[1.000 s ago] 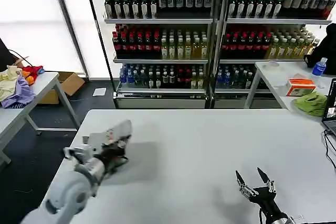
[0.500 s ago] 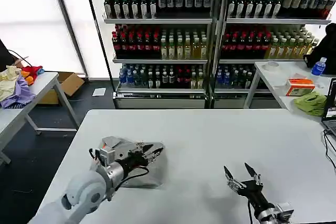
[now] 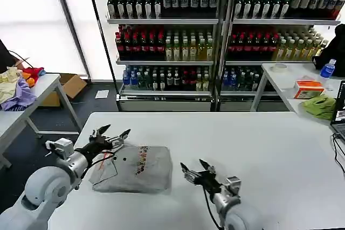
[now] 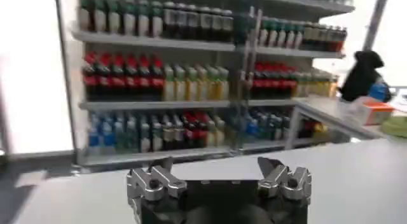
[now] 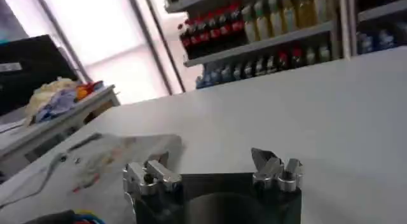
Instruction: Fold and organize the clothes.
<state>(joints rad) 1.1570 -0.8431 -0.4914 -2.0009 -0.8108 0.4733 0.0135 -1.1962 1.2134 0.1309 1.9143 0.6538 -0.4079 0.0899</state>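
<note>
On the desk, left part: left hand (image 3: 110, 134) hovers at the far-left corner of the shirt, fingers spread wide, holding nothing. In the left wrist view the same hand (image 4: 219, 181) points out over the desk (image 4: 356, 174) toward the bottle shelves (image 4: 191, 72).
Shirt position: light grey shirt (image 3: 135, 168) lies flat in a crumpled patch on the desk's left half, near the front edge; a colourful print (image 3: 142, 160) faces up near its middle.
Shirt long axis: runs roughly left to right across the desk; the print sits as a strip crossing that axis.
Shirt from left hand: just beside and slightly toward the robot; fingertips look level with the far-left edge, contact cannot be confirmed.
Right hand: right hand (image 3: 198, 173) hovers just off the shirt's right edge, fingers parted, nothing gripped. In the right wrist view the hand (image 5: 213, 171) points across bare desk toward the shelves, with the shirt at the lower left.
Nearer arm: both are close; the left looks nearer, the right apart by a small gap.
Judgement: with one hand at each end of the long axis, the next move likely calls for pinching the right edge with the right hand alone.
</note>
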